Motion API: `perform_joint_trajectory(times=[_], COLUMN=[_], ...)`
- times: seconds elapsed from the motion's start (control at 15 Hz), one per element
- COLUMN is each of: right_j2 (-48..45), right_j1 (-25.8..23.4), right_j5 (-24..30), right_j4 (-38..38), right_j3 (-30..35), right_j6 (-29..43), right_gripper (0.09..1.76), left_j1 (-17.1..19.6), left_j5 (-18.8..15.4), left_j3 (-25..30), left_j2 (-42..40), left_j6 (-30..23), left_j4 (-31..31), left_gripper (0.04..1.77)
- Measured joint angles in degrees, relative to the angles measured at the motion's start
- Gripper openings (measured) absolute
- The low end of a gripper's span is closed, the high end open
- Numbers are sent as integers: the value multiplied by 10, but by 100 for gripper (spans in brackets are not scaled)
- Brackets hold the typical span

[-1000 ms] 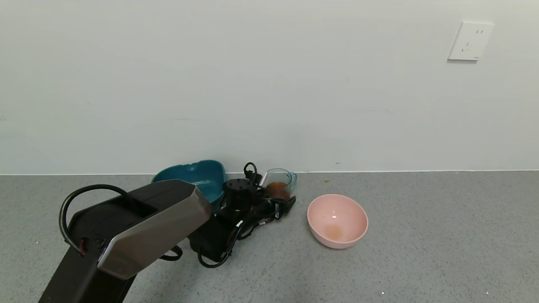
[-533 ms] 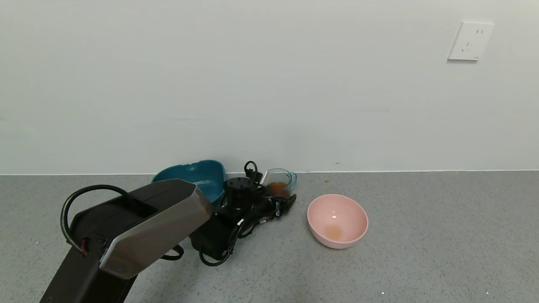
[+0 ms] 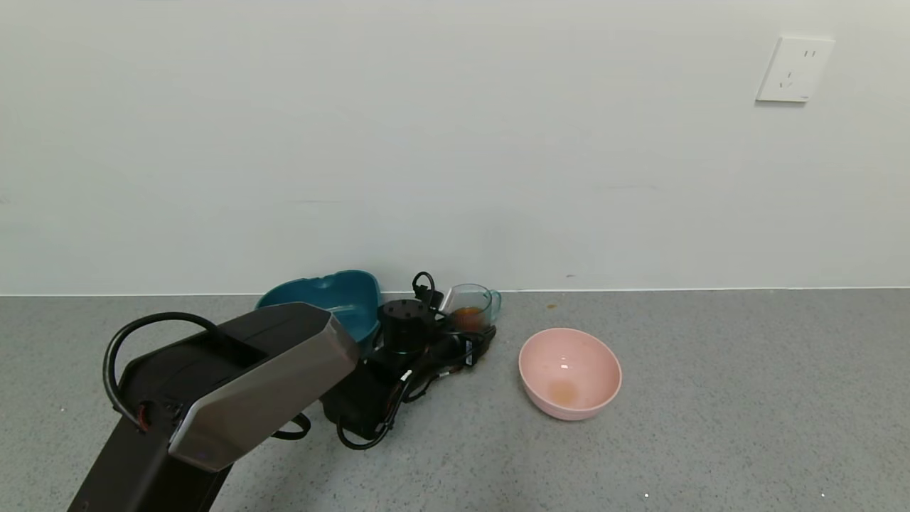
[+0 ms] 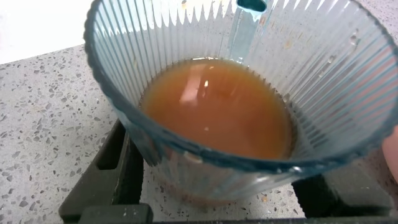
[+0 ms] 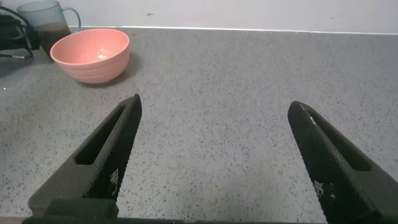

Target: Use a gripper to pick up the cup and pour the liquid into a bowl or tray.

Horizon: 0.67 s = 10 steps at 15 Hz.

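Observation:
The pale teal ribbed cup (image 3: 470, 302) stands on the grey counter near the wall, with orange-red liquid (image 3: 468, 315) in its lower part. My left gripper (image 3: 466, 326) reaches around it, closed on it, with a black finger low on each side of the cup. In the left wrist view the cup (image 4: 336, 93) and liquid (image 4: 214, 106) fill the frame between the fingers (image 4: 118, 162) of that gripper (image 4: 217, 190). The pink bowl (image 3: 601, 355) sits to the right of the cup with a faint orange stain inside. My right gripper (image 5: 214, 109) is open and empty above bare counter, out of the head view.
A dark teal tub (image 3: 334, 299) stands against the wall just left of the cup, behind my left arm. The right wrist view shows the bowl (image 5: 93, 59) and cup (image 5: 46, 18) far off. A wall socket (image 3: 794, 69) is high at right.
My left gripper has crept slightly forward around the cup, its near finger closing against the cup. The cup and bowl have not moved.

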Motion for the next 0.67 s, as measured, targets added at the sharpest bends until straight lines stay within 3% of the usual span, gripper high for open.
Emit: perform_joint_trajectory(times=[0.67], right_j2=[0], right_j1=[0], right_j5=[0], right_j4=[0], right_j3=[0], right_j6=[0], right_gripper=[171], left_j1=[-2], left_j5=[6], left_j3=[7], left_j2=[-12], left_j6=[1], left_j4=[6], left_gripper=[131])
